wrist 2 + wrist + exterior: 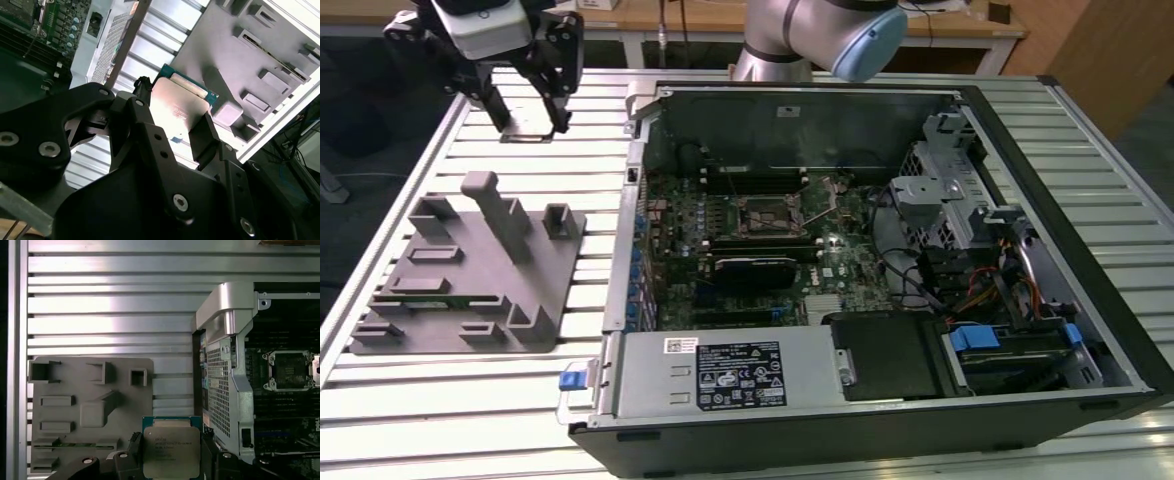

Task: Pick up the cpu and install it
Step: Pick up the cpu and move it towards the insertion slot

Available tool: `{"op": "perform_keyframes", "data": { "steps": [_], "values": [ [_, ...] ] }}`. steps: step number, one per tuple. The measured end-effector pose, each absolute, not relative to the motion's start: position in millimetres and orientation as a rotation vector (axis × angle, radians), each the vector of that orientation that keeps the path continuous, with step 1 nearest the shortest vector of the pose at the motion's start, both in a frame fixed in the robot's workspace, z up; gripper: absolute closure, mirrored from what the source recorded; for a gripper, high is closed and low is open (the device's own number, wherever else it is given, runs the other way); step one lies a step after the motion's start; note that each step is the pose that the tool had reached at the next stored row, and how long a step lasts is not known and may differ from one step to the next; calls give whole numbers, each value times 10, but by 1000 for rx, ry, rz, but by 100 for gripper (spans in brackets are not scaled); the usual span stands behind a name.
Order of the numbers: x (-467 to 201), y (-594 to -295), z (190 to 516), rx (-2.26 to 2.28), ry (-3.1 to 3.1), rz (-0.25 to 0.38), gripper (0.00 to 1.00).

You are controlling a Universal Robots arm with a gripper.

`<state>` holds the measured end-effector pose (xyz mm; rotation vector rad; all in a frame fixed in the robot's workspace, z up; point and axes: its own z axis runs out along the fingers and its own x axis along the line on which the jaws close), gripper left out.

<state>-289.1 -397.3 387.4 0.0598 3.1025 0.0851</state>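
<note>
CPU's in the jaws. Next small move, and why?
Probably carry it sideways toward the open case, kept high. The gripper holds the cpu by two opposite edges, above the slatted table near the grey tray. The bare socket lies beyond the case's metal wall, which the cpu must clear.

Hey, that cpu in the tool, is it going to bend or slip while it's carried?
Probably stiff: the cpu is a flat chip with a metal top and shows no sag in the tool. It may be slippery, since that top looks smooth and shiny. Likely fragile at its thin green rim.
</note>
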Motion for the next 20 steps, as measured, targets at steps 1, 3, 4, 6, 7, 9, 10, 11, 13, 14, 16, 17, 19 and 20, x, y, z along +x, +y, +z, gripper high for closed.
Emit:
{"op": "perform_keyframes", "data": {
  "steps": [1, 3, 4, 6, 7, 9, 10, 11, 13, 14, 16, 17, 19, 20],
  "values": [
    [-2877, -3972, 3874, 60, 3103, 85, 45],
    [-2847, -3969, 3874, 60, 3102, 85, 45],
    [-2832, -3968, 3874, 60, 3103, 85, 45],
    [-2797, -3966, 3874, 60, 3103, 85, 45],
    [-2779, -3966, 3874, 60, 3102, 85, 45],
    [-2737, -3964, 3875, 60, 3103, 85, 45],
    [-2716, -3964, 3874, 60, 3102, 85, 45],
    [-2693, -3963, 3874, 60, 3102, 85, 45],
    [-2645, -3961, 3874, 60, 3102, 85, 45],
    [-2620, -3961, 3874, 60, 3102, 85, 45],
    [-2572, -3959, 3875, 60, 3103, 85, 45],
    [-2547, -3958, 3875, 60, 3103, 85, 45],
    [-2498, -3955, 3874, 60, 3103, 85, 45],
    [-2474, -3955, 3874, 60, 3103, 85, 45]
  ]
}}
